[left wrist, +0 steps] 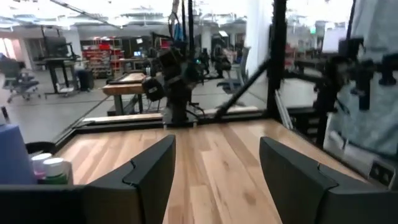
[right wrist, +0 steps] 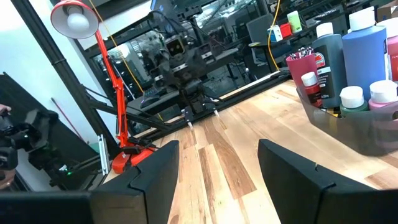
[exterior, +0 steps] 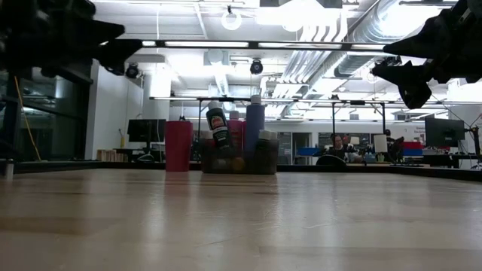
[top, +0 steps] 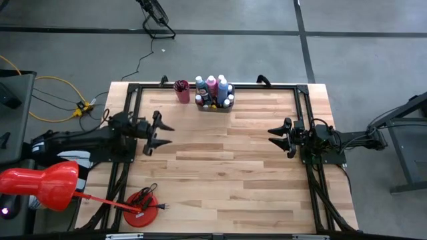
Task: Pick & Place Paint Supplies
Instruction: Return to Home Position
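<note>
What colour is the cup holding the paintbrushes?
The cup is deep pink; the right wrist view shows it best.

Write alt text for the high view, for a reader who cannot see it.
From above, both arms hover over a wooden table, the left tool and right tool open, empty, facing each other. At the back edge, paint bottles stand in a grey tray beside a pink cup holding brushes. A red lamp stands at the front left corner.
</note>
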`<act>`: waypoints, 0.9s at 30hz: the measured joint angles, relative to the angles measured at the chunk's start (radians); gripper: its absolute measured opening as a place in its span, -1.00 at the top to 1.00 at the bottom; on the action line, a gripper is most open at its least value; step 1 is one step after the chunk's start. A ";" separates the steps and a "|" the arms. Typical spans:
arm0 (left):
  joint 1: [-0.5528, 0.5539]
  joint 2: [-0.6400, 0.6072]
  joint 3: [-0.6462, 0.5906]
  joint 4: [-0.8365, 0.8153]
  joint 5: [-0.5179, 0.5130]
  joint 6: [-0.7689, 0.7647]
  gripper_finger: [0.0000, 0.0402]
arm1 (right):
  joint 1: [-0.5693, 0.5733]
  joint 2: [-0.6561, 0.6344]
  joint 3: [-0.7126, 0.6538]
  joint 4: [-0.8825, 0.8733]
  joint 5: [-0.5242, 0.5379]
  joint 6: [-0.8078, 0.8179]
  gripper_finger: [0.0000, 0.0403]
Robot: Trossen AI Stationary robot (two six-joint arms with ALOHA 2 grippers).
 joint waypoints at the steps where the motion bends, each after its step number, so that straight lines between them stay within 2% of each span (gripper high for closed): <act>1: -0.014 -0.041 0.000 -0.053 -0.010 0.028 -0.12 | 0.000 0.000 0.000 0.000 0.000 0.000 -0.06; 6: -0.059 -0.233 0.000 -0.305 -0.077 0.136 -0.12 | 0.000 0.000 0.000 0.000 0.000 0.000 -0.06; 11: -0.058 -0.439 0.000 -0.546 -0.146 0.209 -0.12 | 0.000 0.000 0.000 0.000 0.000 0.000 -0.06; 13: -0.058 -0.434 0.005 -0.588 -0.176 0.226 -0.12 | 0.000 0.000 0.000 0.000 0.000 0.000 -0.06; 17: -0.059 -0.432 0.001 -0.625 -0.169 0.239 -0.12 | 0.000 0.000 0.000 0.000 0.001 0.000 -0.06; 21: -0.057 -0.431 -0.016 -0.654 -0.282 0.317 -0.12 | 0.000 0.000 0.000 0.000 0.000 0.000 -0.06; 27: -0.058 -0.431 -0.019 -0.618 -0.289 0.330 -0.12 | 0.000 0.000 0.000 0.000 0.000 0.000 -0.06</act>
